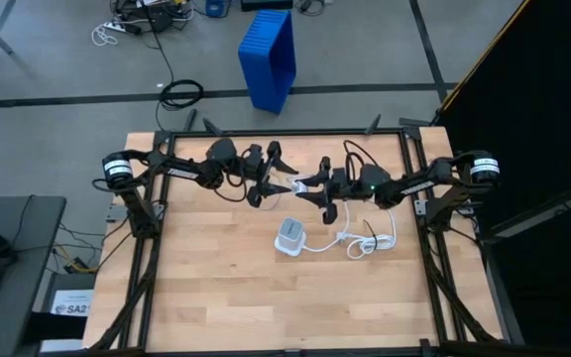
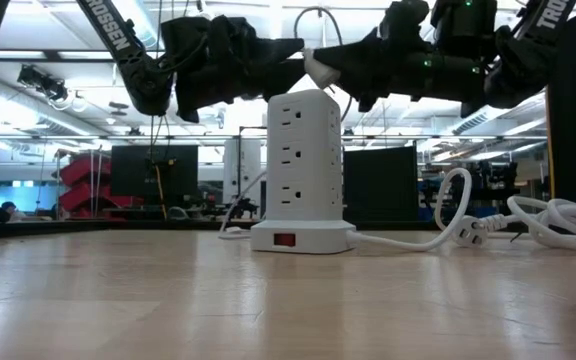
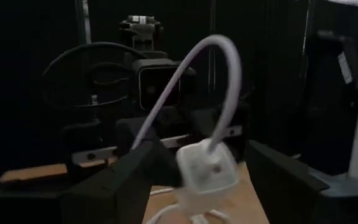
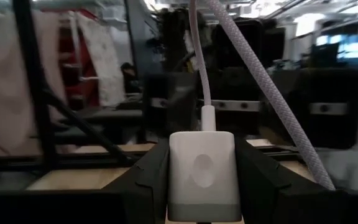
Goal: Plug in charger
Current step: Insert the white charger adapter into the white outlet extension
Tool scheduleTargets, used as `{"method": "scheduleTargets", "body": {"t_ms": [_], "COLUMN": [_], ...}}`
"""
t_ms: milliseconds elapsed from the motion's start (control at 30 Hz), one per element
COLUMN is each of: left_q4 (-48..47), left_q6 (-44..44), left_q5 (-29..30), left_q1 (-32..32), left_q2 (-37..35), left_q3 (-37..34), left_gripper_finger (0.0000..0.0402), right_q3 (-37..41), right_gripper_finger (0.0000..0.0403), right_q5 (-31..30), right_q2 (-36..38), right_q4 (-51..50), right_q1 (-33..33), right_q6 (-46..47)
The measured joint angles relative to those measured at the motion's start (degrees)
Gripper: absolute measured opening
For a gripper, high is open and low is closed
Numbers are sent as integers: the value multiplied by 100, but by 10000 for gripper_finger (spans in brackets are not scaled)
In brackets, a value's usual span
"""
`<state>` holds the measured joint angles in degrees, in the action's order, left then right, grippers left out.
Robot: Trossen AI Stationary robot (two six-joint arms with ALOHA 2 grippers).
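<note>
The charger (image 4: 204,174), a small pale brick, hangs in the air over the table's far middle (image 1: 305,184), with a white cord (image 4: 260,81) plugged into its end and looping upward. My right gripper (image 4: 204,149) is shut on it. My left gripper (image 3: 207,155) faces it from the table's left, open, with one finger on each side of the charger's cord end (image 3: 207,171). Below and nearer stands a white socket tower (image 1: 290,236) on its base (image 2: 301,238). My right gripper pinches the charger's two side faces (image 4: 176,180) between its two fingers. The fingers come about level from the table's right and lie along the brick. The charger is lifted clear of the table, its cord end pointing away from the wrist. My left gripper has one finger (image 3: 142,171) close against the charger; I cannot tell whether it touches.
The tower's thick white power cord (image 1: 365,241) lies in loops on the table to the right of the tower (image 2: 558,220). Black frame rails (image 1: 285,134) run along the table's edges. A blue bin (image 1: 269,59) stands on the floor beyond the far edge.
</note>
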<state>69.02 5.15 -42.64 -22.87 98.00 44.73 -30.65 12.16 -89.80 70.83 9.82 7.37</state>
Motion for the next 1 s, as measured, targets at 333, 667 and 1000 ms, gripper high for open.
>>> {"method": "scheduleTargets", "body": {"t_ms": [333, 667, 1000], "left_q4": [14, -437, -994], "left_q6": [-1232, -2009, -2767], "left_q5": [206, 84, 167], "left_q1": [4, 212, 275], "left_q2": [-4, -13, -13], "left_q3": [4, 9, 9], "left_gripper_finger": [267, 267, 259], "right_q3": [-310, -496, -720], "right_gripper_finger": [109, 109, 109], "right_q5": [910, 1832, 2045], "right_q2": [-4, -4, -7], "right_q4": [-513, -700, -1561], "right_q1": [441, 838, 862], "right_q6": [975, 2026, 2141]}}
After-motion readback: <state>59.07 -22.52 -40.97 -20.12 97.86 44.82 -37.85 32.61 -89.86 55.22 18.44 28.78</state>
